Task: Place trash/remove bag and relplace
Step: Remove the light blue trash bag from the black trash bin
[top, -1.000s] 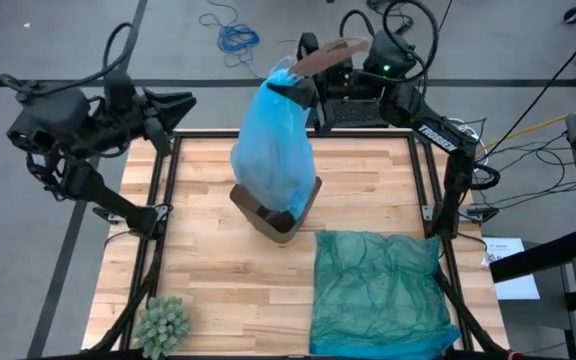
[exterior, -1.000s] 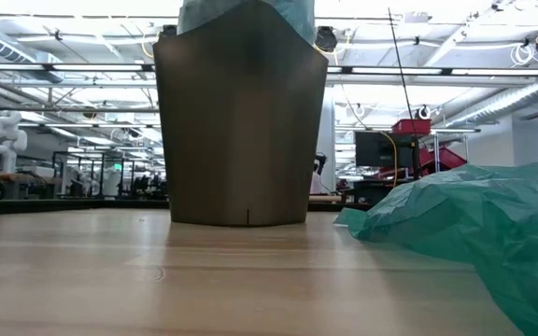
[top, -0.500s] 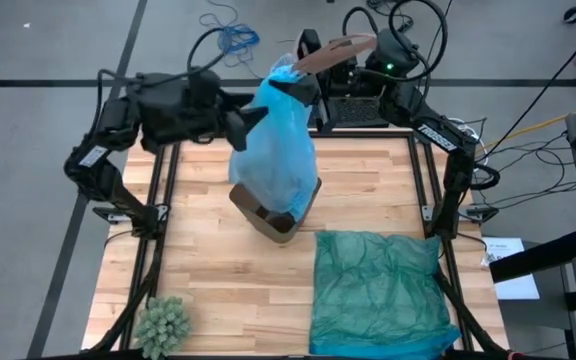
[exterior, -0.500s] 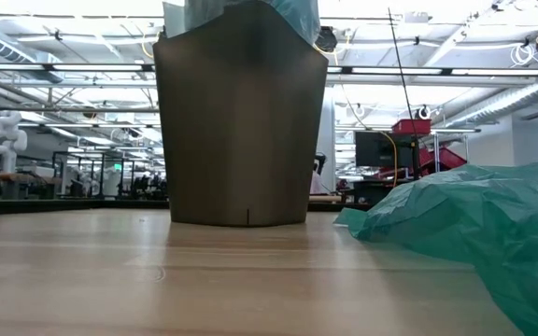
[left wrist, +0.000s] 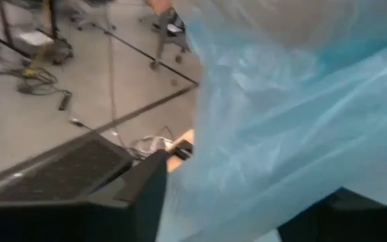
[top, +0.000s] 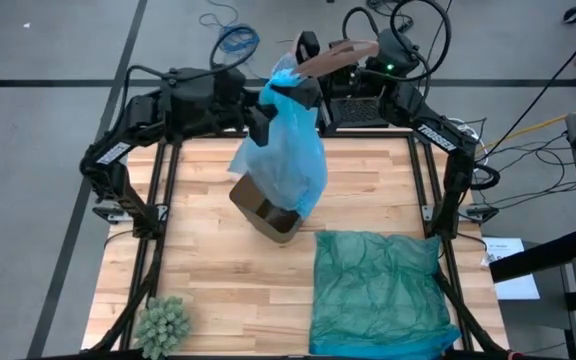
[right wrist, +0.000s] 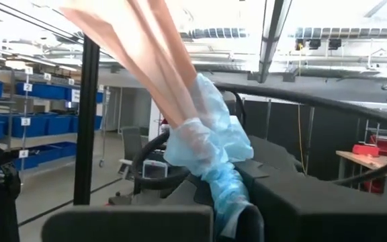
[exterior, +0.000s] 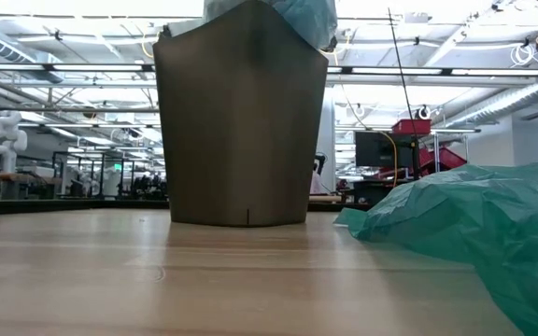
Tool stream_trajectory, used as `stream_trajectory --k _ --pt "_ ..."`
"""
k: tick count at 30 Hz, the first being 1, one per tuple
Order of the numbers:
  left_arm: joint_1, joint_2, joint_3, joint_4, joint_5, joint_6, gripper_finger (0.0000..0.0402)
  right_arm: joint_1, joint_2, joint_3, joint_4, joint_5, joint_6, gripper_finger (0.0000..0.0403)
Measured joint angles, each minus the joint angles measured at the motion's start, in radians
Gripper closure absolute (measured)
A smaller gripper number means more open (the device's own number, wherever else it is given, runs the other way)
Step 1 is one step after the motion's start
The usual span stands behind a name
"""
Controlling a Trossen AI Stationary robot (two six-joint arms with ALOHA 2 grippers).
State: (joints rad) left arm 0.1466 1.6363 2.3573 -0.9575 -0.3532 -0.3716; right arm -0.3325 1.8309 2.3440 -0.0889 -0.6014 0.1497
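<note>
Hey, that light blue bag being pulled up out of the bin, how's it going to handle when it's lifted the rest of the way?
The bag looks thin and floppy, hanging in loose folds, so it will probably sag and swing. Its bottom sits in the bin, so it may drag on the rim. The right claw pinches only its bunched top, which might slip.

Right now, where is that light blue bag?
In the high view the blue bag hangs mid-table above the brown bin, its top pinched by the right gripper, left gripper alongside.
</note>
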Motion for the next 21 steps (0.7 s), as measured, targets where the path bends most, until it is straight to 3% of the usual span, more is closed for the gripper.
stream_trajectory --k 4,7,21 --pt "0.005 0.0 0.0 0.057 -0.116 0.107 0.0299 -0.001 0.0 0.0 0.0 0.003 0.011 0.0402" --pt "0.016 -0.004 -0.001 0.12 -0.132 0.196 0.0383 0.0 -0.001 0.0 0.005 0.0 0.026 0.0395" --pt "0.112 -0.087 -0.002 0.085 -0.302 0.362 0.04 -0.055 -0.002 0.0 0.004 -0.002 0.098 0.0292"
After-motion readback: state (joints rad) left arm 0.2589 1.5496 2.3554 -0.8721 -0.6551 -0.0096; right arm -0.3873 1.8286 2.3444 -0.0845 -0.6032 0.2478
